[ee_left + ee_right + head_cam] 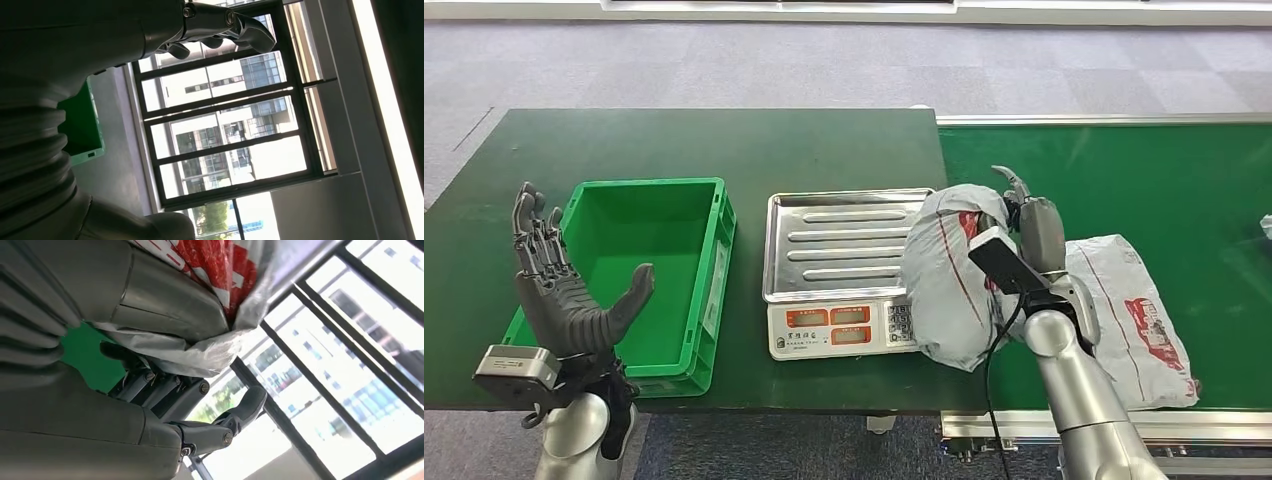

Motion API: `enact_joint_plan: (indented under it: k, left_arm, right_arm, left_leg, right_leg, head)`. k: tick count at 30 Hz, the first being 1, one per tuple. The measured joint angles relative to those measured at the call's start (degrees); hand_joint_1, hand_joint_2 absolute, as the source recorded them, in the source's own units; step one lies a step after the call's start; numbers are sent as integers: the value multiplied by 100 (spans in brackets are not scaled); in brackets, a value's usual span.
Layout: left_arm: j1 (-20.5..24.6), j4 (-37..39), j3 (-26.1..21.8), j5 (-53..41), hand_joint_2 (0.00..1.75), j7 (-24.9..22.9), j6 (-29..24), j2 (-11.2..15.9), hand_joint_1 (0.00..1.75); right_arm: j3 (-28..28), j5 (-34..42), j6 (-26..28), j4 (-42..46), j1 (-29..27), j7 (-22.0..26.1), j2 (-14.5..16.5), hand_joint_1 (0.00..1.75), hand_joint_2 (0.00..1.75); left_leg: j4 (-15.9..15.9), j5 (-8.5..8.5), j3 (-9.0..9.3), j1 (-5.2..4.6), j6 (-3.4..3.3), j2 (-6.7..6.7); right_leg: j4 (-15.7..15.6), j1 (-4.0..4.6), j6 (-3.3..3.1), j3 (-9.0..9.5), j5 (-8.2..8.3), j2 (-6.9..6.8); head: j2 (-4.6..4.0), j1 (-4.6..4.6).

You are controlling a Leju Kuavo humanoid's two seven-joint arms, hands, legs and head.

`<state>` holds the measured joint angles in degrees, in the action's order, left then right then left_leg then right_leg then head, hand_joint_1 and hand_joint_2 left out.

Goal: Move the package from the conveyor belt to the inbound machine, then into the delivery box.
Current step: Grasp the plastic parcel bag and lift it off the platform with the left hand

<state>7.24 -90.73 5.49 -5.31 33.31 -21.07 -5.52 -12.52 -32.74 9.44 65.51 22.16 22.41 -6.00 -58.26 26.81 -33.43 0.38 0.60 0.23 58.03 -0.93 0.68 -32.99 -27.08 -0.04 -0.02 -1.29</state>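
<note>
Presently the right hand (pixel 1036 228) grips a grey package (pixel 949 275) beside the scale (pixel 844 260); left hand (pixel 554 285) raised, fingers (pixel 529 225) spread wide, holding nothing.

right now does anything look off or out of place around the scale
Nothing is spilled or damaged. The one odd thing: the grey package held by the right hand overhangs the right edge of the scale rather than lying flat on its tray. A second package lies on the conveyor belt. The green crate holds nothing.
</note>
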Motion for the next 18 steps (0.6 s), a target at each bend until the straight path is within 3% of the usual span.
enact_joint_plan:
  k: [6, 11, 18]
  left_arm:
    - [11, -1, 1, 0, 175, 6, -4, -8, 0]
    - [177, 57, 58, 4, 175, 20, -46, -57, 0]
    - [431, 236, 233, 72, 175, 2, 2, -74, 0]
  right_arm:
    - [38, 62, 21, 125, 143, -49, 16, 175, 175]
    - [52, 447, -420, -504, 1421, -343, 210, 175, 175]
    - [8, 433, -1030, -2428, 2646, -516, 783, 175, 175]
  left_leg:
    - [0, 0, 0, 0, 0, 2]
    - [0, -11, -2, 0, 2, 5]
    - [0, -20, -5, 1, 8, 3]
  right_leg:
    - [0, -3, 3, -3, 2, 2]
    - [1, 3, 3, -5, 12, 9]
    - [4, 10, -1, -10, 15, 4]
  head:
    - [-1, 0]
    - [0, 0]
    - [0, 0]
